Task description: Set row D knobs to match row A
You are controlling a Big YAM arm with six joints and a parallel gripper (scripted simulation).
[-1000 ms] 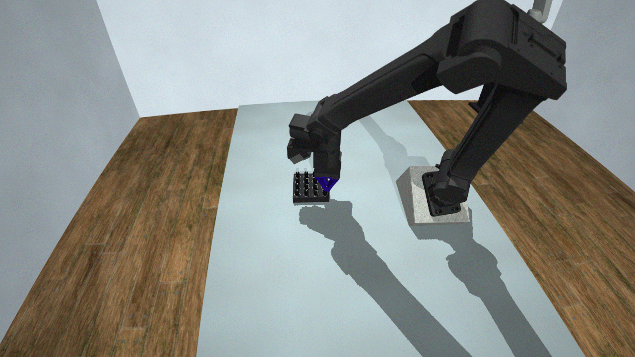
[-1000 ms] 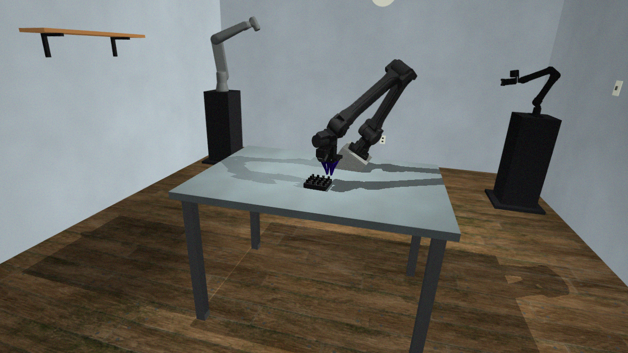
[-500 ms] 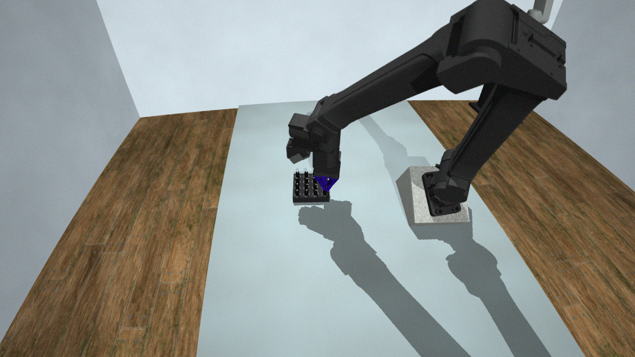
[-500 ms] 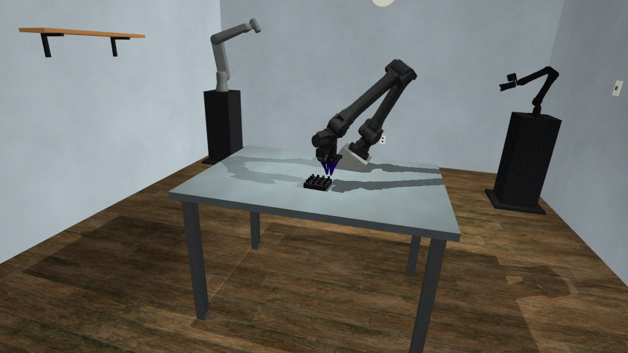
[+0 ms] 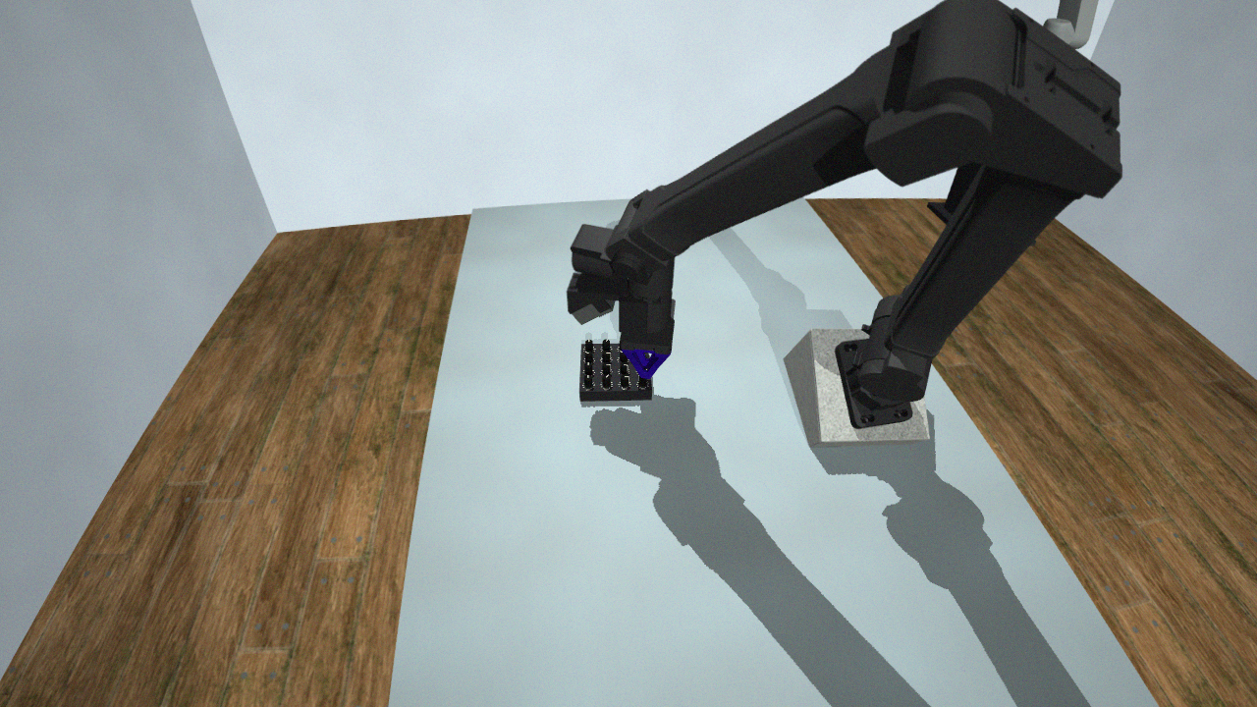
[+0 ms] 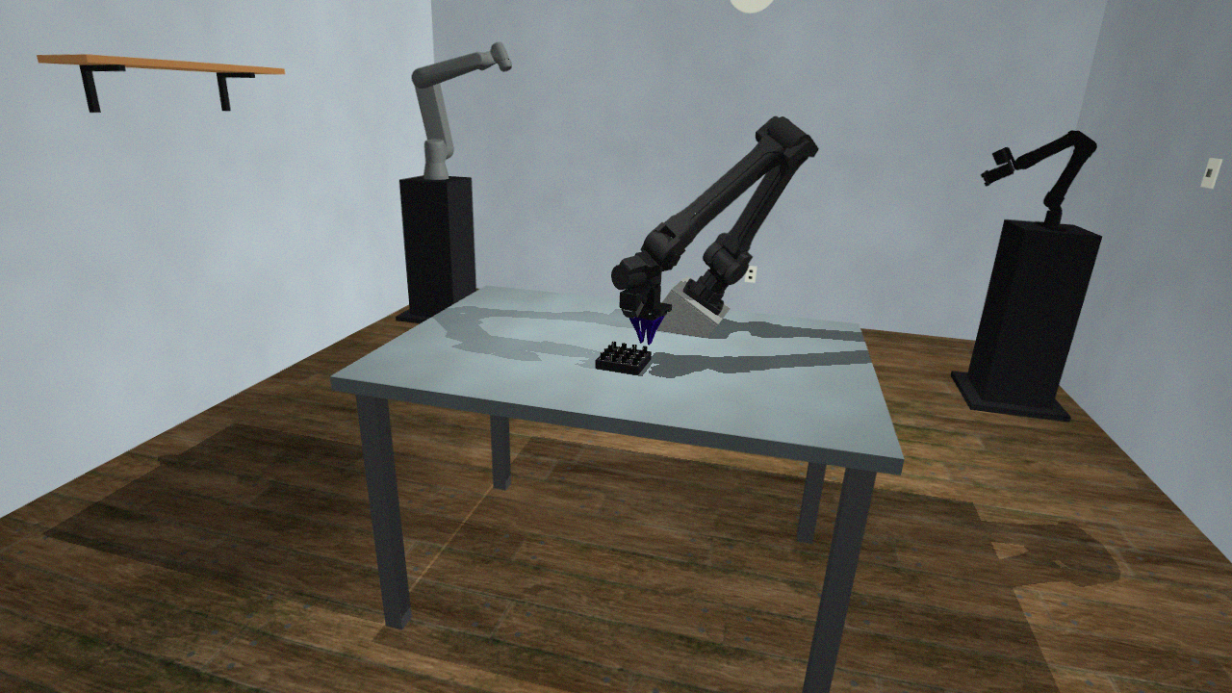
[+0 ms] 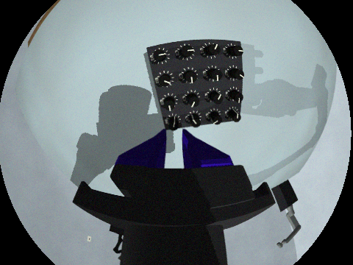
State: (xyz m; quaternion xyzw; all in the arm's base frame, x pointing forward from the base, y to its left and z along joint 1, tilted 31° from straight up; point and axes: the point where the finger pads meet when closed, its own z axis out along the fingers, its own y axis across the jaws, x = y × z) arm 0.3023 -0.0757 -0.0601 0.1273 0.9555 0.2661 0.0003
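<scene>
The black knob box (image 5: 615,395) (image 6: 620,367) (image 7: 201,85) stands flat on the grey table (image 5: 544,545) (image 6: 757,404), with four rows of four black knobs with white lines. My gripper (image 5: 645,374) (image 6: 644,339) (image 7: 174,133) has blue fingers pointing down, a little above the box's corner nearest the arm. In the wrist view its tips frame the near left corner knob (image 7: 172,122) from above. The fingers stand a narrow gap apart, with bare table showing between them and nothing held. The printed names and the socket side are too small to make out.
The arm's base sits on a grey block (image 5: 821,412) (image 6: 689,314) on the table, to the right of the box. Off the table, two other arms stand on black pedestals (image 6: 436,245) (image 6: 1025,319). A shelf (image 6: 159,64) hangs on the left wall.
</scene>
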